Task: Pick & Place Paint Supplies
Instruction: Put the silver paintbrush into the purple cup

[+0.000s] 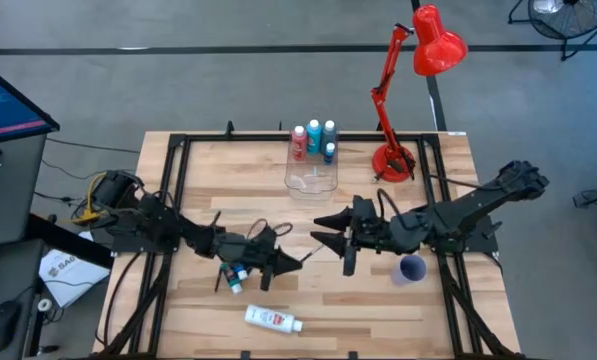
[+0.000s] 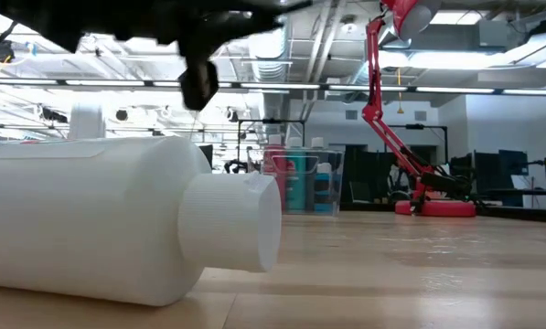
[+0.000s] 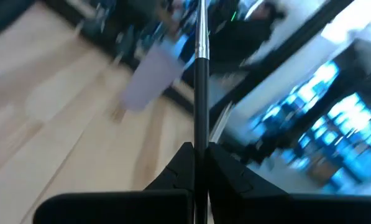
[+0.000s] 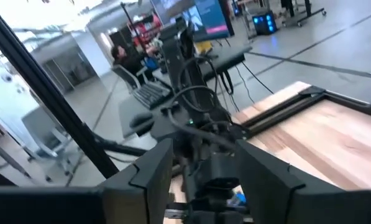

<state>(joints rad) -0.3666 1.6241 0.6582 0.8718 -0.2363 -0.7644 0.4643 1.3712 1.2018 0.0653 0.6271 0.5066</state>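
Observation:
My left gripper is near the table's middle, shut on a thin dark paintbrush with a silver ferrule. My right gripper faces it from the right, open and holding nothing. Small blue-green bottles lie under my left arm. A white tube lies on its side near the front edge. Several bottles stand at the far end of the clear box. The purple cup stands under my right arm. My left gripper pinches the paintbrush's dark handle between its two fingers. The fingers run level and lie along the brush. The brush sticks straight out past the fingertips, ferrule end away from the gripper, above the table toward my right gripper.
A red desk lamp stands at the table's far right corner. A dark frame rail runs along the table's sides. Bare wood lies between the clear box and the grippers and along the front right.

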